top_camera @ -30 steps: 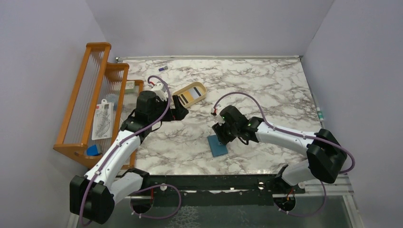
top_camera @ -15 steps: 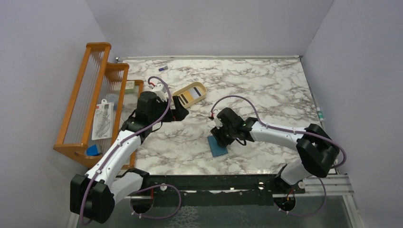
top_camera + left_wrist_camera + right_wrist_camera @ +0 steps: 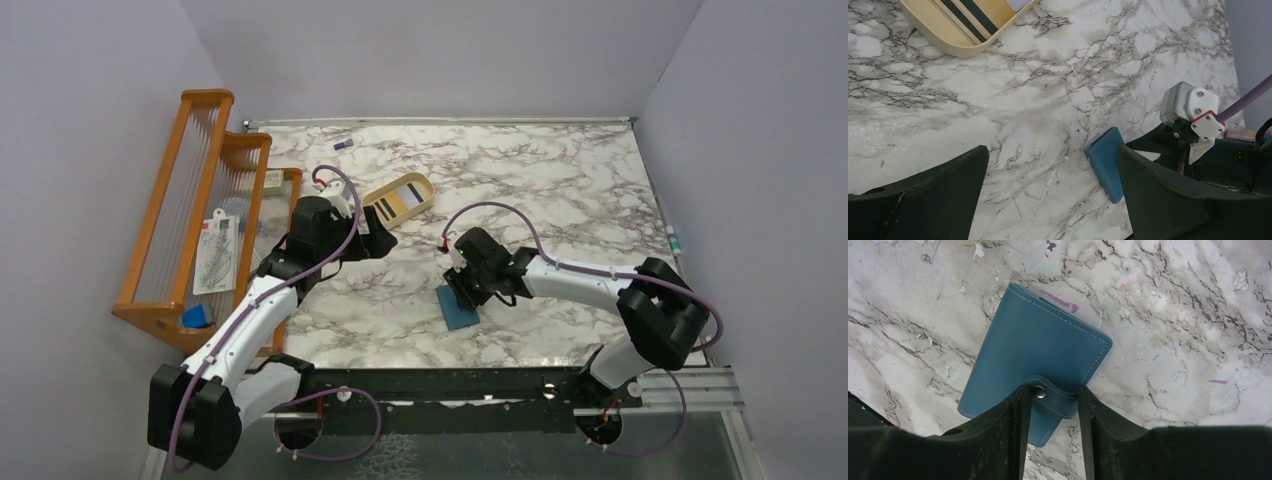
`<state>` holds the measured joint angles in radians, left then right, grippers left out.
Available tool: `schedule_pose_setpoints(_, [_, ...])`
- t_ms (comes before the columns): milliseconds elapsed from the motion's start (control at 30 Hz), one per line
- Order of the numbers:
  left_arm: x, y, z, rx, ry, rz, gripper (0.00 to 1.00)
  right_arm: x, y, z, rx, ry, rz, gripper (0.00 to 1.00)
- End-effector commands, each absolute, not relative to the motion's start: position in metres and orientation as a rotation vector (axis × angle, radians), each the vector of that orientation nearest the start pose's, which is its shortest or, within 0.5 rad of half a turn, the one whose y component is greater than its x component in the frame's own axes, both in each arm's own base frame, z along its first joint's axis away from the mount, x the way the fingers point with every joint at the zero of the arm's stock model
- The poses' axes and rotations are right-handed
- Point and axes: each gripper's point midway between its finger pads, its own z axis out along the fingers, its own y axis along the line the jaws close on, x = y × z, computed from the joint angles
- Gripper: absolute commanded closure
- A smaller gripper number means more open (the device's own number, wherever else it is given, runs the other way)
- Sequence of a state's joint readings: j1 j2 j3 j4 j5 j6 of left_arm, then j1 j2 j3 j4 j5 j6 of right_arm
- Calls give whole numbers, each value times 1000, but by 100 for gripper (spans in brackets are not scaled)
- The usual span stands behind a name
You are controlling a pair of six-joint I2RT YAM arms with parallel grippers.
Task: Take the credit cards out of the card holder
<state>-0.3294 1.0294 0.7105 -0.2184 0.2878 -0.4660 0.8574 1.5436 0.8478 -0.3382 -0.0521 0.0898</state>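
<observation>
Nearest, find the holder [image 3: 1038,345] flat on the counter [image 3: 560,180], folded shut, tab [image 3: 1055,400] snapped down over its edge. No telling from here what sits inside while folded.

Right over it, see the right hand [image 3: 1050,395], roughly half closed, fingers [image 3: 1015,435] straddling the tab, one either side, tight against it or nearly so. Cannot tell whether gripped yet. Set there, probably, to pinch the tab and pop the snap, as the only way into the pockets.

Further out and leftward, find the left hand [image 3: 1050,155] hanging above bare marble, spread fully wide, holding nothing. Out of the way there, likely to leave working room yet be ready to pin the holder or take cards once opened.

Beyond that, note the tray [image 3: 948,42], well apart from the holder, with cards [image 3: 398,203] lying in it, one striped, one pale. Judged as the drop spot, hence set within the left hand's reach.

Worth fearing: dragging the whole holder along instead of undoing the snap, with no brace on it.
</observation>
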Motion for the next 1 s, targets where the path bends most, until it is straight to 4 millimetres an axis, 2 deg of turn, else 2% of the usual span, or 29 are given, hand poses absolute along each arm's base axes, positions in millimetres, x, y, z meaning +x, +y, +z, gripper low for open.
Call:
schedule_pose_setpoints(0, [279,-173,168,38,2166,-811,1,199,259,18,-1007,2496,420,60])
schedule_pose_setpoints(33, [279,-173,168,36,2166,-812,1,200,259,18,-999,2499,419,65])
schedule_pose_setpoints(167, [279,-175,164,17,2160,-833,1,203,260,19,-954,2505,412,98])
schedule_pose_setpoints(333, [272,-189,145,12,2180,-914,2,211,261,27,-901,2490,388,99])
schedule_pose_setpoints(467, [267,-212,127,16,2176,-968,3,217,266,29,-859,2474,393,99])
schedule_pose_setpoints(600, [263,-239,111,50,2165,-1020,3,222,282,36,-868,2427,471,99])
schedule_pose_setpoints(767, [258,-265,86,131,2214,-1030,4,230,307,57,-938,2303,627,99])
schedule_pose_setpoints(900, [262,-270,84,142,2212,-1030,7,237,315,71,-945,2237,757,99])
schedule_pose_setpoints(967, [264,-269,78,130,2226,-1016,14,241,316,76,-944,2205,797,99])
